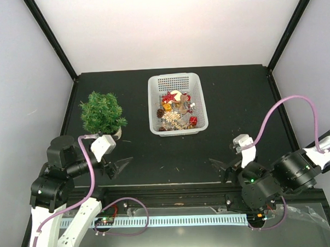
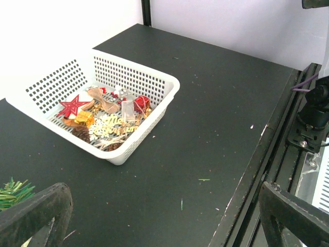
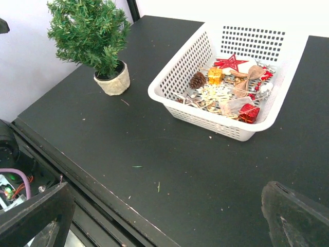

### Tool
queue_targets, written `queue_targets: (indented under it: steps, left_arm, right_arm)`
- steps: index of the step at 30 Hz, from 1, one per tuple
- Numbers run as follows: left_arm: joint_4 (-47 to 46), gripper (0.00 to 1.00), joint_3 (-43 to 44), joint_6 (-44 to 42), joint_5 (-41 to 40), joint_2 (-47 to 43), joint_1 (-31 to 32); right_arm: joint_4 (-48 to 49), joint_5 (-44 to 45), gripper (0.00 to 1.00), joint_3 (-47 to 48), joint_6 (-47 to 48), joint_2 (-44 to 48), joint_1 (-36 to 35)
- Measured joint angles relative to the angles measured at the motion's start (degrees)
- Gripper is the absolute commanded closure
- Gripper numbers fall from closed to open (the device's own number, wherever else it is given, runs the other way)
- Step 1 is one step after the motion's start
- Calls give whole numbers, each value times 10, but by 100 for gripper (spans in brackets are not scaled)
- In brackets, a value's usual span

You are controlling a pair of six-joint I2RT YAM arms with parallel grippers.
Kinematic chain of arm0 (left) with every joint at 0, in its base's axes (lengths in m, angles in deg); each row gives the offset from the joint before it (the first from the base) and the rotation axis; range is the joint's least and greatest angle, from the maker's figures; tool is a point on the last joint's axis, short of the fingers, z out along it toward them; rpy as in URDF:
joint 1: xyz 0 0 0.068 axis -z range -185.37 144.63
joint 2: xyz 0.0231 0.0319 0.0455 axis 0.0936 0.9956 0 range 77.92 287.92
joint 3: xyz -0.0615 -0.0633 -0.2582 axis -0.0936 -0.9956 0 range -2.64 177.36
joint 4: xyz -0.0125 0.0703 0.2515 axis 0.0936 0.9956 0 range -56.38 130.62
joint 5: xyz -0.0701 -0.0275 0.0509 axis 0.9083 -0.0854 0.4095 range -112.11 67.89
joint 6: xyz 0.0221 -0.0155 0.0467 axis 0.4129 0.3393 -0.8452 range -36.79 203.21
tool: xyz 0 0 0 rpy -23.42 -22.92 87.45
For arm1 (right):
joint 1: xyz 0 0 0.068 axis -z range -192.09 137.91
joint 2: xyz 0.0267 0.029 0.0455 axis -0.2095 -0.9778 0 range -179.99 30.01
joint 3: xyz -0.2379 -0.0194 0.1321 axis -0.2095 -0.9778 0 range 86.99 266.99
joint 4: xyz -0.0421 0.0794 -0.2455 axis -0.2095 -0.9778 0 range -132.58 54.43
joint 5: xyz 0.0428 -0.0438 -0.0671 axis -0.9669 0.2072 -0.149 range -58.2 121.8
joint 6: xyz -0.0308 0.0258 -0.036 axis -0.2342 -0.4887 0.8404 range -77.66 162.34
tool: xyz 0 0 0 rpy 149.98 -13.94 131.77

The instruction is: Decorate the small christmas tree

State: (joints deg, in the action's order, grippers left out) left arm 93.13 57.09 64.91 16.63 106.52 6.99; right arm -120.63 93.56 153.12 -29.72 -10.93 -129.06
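The small christmas tree (image 1: pixel 101 112) stands upright in its pale round base at the table's left; it also shows in the right wrist view (image 3: pixel 90 32), and a branch tip shows in the left wrist view (image 2: pixel 13 191). No ornament shows on it. A white mesh basket (image 1: pixel 155 105) holds ornaments: a red star (image 3: pixel 229 62), a pine cone (image 3: pixel 197 80), a gold box (image 3: pixel 215 75) and a red box (image 3: pixel 250 112). My left gripper (image 1: pixel 118 166) is open and empty, high, in front of the tree. My right gripper (image 1: pixel 220 169) is open and empty near the front edge.
The basket shows in the left wrist view (image 2: pixel 134 76) and the right wrist view (image 3: pixel 180 72). Dark frame posts and pale walls bound the table. A metal rail with cables runs along the front edge (image 1: pixel 174 199). Loose green needles (image 2: pixel 181 204) lie on the black tabletop.
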Motion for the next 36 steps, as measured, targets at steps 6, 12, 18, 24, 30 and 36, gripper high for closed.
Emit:
queue_targets:
  steps: [6, 12, 18, 24, 30, 36]
  left_arm:
    - [0, 1, 0, 0, 1, 0, 0]
    - [0, 1, 0, 0, 3, 9, 0]
    - [0, 1, 0, -7, 0, 29, 0]
    - [-12, 1, 15, -9, -53, 96, 0]
    - [-51, 1, 108, -1, -136, 163, -3]
    - [-84, 2, 163, 0, -181, 213, -61]
  right_arm:
    - [51, -9, 0, 5, 61, -28, 11]
    - [235, -120, 0, -26, 218, -94, 167]
    - [407, -282, 7, -46, 352, -181, 312]
    - [554, -483, 24, -50, 416, -166, 553]
    - [630, -668, 33, -36, 427, -228, 725]
    - [617, -715, 29, -4, 446, -316, 752]
